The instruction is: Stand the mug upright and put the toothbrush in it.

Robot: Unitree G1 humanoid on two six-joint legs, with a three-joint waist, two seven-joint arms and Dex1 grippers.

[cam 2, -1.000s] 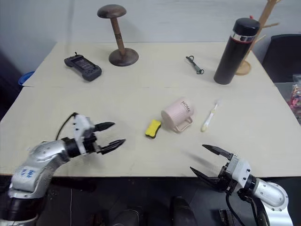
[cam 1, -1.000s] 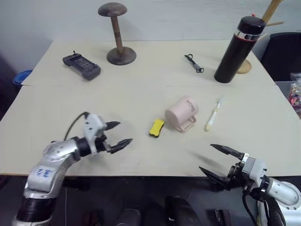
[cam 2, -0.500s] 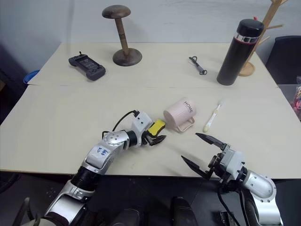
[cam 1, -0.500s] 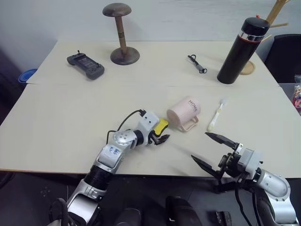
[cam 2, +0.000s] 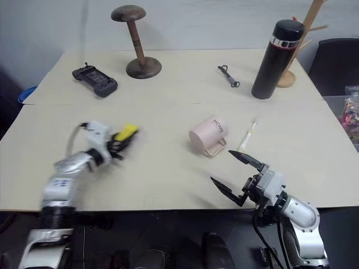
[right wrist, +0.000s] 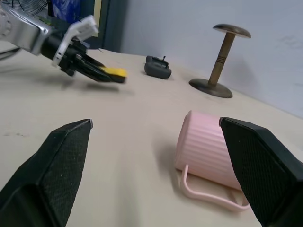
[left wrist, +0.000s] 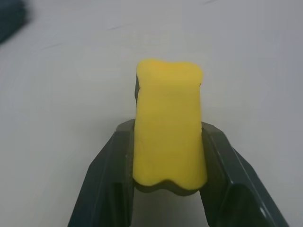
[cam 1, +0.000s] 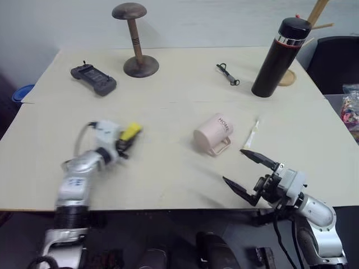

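Blue object (cam 1: 21,92) at far left edge, off the counter (cam 1: 168,174); cannot tell what it is.

Left gripper (cam 1: 124,141): over the left part of the counter, fingers clamped shut on a small yellow block (cam 1: 130,131) with a dark underside. In the left wrist view the block (left wrist: 169,130) sits squarely between the two black fingers (left wrist: 113,179), its far end sticking out past the tips.

Far left: black handheld controller (cam 1: 93,79). Just right of it, a brown wooden stand (cam 1: 134,42) with a round cap and round base, upright.

Centre: mug (cam 1: 214,133), pale pink, lying on its side, handle towards the near edge and resting on the counter, "HOME" lettering facing up. Not upright.

Toothbrush (cam 1: 250,135): flat on the counter just right of the mug, apart from it, lying roughly near-to-far.

Far centre-right: small black clip-like tool (cam 1: 227,74). Right of it, tall black flask (cam 1: 273,58) standing upright, with a wooden rack base (cam 1: 289,78) behind it.

Right gripper (cam 1: 242,171): at the near right edge, jaws spread wide, holding nothing, near side of the mug and toothbrush, touching neither.
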